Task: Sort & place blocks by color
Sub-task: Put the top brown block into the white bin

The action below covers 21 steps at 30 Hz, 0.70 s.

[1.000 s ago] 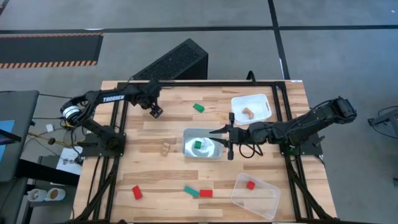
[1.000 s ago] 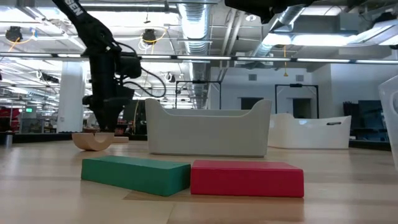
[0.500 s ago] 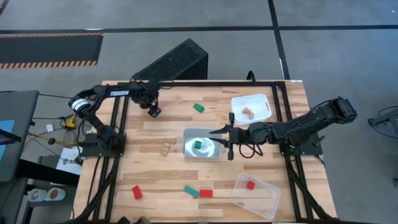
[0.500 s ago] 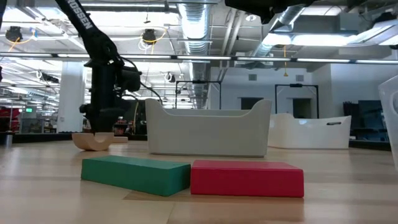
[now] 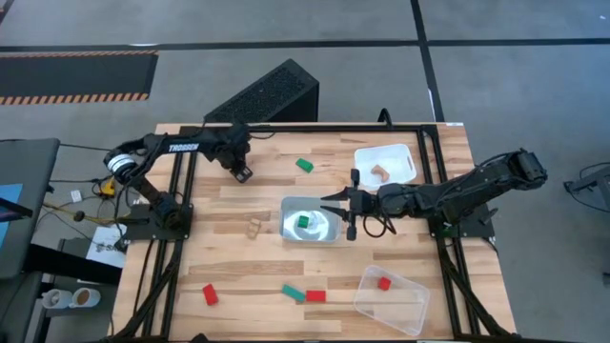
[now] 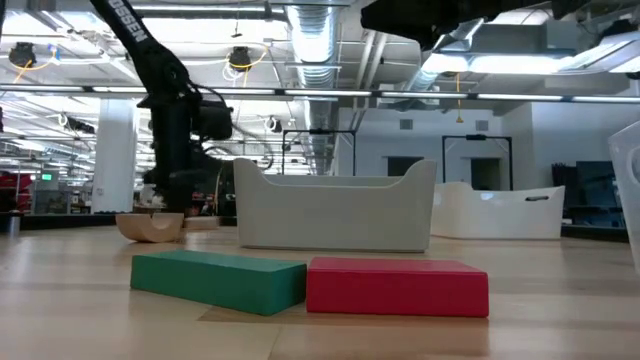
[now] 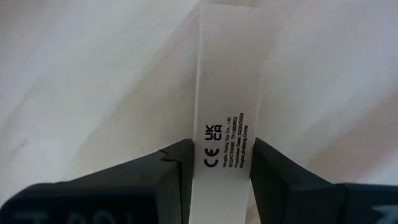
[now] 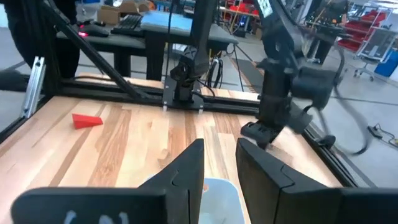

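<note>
A green block (image 5: 304, 221) is lying in the silvery tray (image 5: 290, 232) at the middle of the desk (image 5: 229, 276), and the right gripper (image 5: 339, 214) is hovering at that tray's edge with its fingers slightly apart and holding nothing, so I judge it is only waiting. Blocks are waiting loose: a green one (image 5: 304, 165), a wood one (image 5: 254, 227), a red one (image 5: 210, 294) and a green-red pair (image 5: 303, 294), but the next move calls for lifting the piece in the left gripper. The left gripper (image 5: 240, 173) is near the far edge, its fingers gripping a white labelled strip (image 7: 227, 112); the trays could be hindering.
</note>
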Each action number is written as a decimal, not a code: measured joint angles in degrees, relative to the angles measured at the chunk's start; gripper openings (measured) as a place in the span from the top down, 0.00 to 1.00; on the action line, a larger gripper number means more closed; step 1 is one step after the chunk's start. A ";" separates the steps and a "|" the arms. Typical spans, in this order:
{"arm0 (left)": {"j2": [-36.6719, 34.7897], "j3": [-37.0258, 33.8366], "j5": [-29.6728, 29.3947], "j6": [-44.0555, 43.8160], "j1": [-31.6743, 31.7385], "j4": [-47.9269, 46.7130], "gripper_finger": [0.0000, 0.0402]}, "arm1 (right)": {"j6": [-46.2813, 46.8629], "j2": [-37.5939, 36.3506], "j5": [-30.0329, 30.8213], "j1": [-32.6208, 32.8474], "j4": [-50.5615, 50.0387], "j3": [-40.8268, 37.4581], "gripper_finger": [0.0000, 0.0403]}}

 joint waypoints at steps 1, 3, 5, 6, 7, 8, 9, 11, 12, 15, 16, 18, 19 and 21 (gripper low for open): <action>-1.97 -0.01 1.62 -0.21 -0.57 0.66 0.78 | 0.17 0.00 -0.01 0.00 -0.27 0.00 0.71; -6.84 0.20 5.67 -1.13 -1.18 2.15 0.78 | 0.62 0.00 0.00 -0.12 -0.73 0.02 0.71; -11.66 -1.31 9.75 -3.15 -2.41 6.31 0.78 | 0.96 0.00 -0.04 -0.31 -1.25 0.02 0.71; -14.37 -2.92 12.99 -4.22 -3.41 10.78 0.78 | 1.16 0.00 -0.02 -0.34 -1.22 0.02 0.71; -17.00 -4.80 17.97 -5.48 -4.52 17.25 0.78 | 1.40 0.00 0.02 -0.37 -1.07 0.02 0.71; -19.74 -7.12 23.25 -7.17 -5.82 24.39 0.78 | 1.59 0.00 0.01 -0.37 -0.86 0.02 0.71; -22.19 -9.66 27.54 -9.85 -7.18 31.28 0.78 | 1.84 0.00 0.00 -0.36 -0.46 0.02 0.71; -26.20 -14.82 30.69 -16.44 -10.33 44.81 0.78 | 2.75 0.00 -0.02 -0.35 0.00 0.02 0.71; -27.89 -17.53 29.90 -19.25 -12.42 50.02 0.78 | 4.15 0.00 -0.21 -0.33 0.10 0.02 0.71; -32.22 -23.63 24.17 -23.15 -19.82 60.33 0.78 | 8.62 0.00 -3.58 -1.12 0.44 0.02 0.68; -33.28 -25.60 21.32 -23.48 -22.45 61.73 0.78 | 9.20 0.10 -4.42 -1.38 0.40 0.02 0.67; -34.20 -29.04 14.47 -23.94 -27.97 63.54 0.78 | 9.42 1.61 -4.47 -1.79 1.35 0.10 0.61; -34.17 -30.37 11.41 -24.27 -30.57 65.48 0.78 | 9.42 2.38 -4.48 -1.95 1.42 0.04 0.58; -34.25 -32.24 7.72 -24.63 -35.23 69.88 0.78 | 9.57 4.90 -4.49 -2.28 5.06 -0.02 0.49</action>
